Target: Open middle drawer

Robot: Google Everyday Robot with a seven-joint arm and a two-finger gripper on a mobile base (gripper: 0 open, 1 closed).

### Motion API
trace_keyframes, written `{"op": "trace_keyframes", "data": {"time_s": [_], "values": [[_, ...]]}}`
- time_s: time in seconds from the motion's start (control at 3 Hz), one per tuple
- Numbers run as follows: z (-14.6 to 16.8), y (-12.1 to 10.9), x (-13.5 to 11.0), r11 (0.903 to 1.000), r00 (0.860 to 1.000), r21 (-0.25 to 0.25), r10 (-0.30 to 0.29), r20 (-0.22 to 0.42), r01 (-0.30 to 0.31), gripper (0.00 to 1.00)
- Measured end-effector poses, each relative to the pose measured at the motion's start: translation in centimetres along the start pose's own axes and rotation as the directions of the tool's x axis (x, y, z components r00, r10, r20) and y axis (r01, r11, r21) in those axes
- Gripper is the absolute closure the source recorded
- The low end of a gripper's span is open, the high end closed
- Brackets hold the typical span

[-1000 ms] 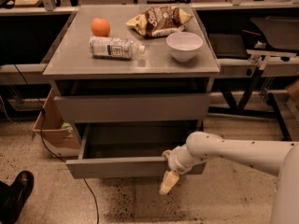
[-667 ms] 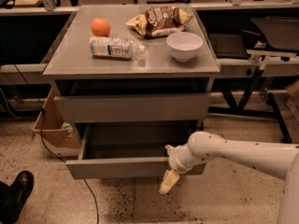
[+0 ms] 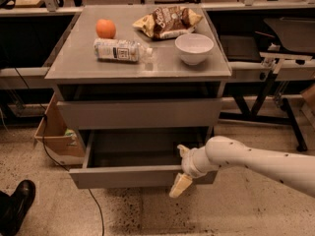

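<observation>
We see the middle drawer (image 3: 129,177) pulled out, at 6 o'clock from the grey surface (image 3: 78,64). Its grey box inside shows. The gripper (image 3: 180,172) is at the drawer's front edge, far toward the 3 o'clock end. The gripper is apart. On the surface lie an orange (image 3: 106,28), a bottle (image 3: 120,49), a chip bag (image 3: 167,21) and a white bowl (image 3: 194,48).

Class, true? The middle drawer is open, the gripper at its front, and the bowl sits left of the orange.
No: the camera view shows the bowl right of the orange. The gripper is at the front of the open middle drawer.
</observation>
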State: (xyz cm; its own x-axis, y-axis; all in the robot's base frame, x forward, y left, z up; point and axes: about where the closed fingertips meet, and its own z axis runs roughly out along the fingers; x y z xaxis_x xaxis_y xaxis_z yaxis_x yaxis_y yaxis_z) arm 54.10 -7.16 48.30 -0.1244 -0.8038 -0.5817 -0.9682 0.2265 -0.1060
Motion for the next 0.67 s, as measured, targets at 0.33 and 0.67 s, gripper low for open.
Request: {"op": "trace_keyframes", "data": {"time_s": [0.33,0.67], "values": [[-1.4,-0.8,-0.4,0.9994,1.0,0.033,-0.009,-0.004,0.009,0.0],[-2.8,-1.9,-1.1,0.9981,1.0,0.06,-0.01,-0.024,0.011,0.0]]}}
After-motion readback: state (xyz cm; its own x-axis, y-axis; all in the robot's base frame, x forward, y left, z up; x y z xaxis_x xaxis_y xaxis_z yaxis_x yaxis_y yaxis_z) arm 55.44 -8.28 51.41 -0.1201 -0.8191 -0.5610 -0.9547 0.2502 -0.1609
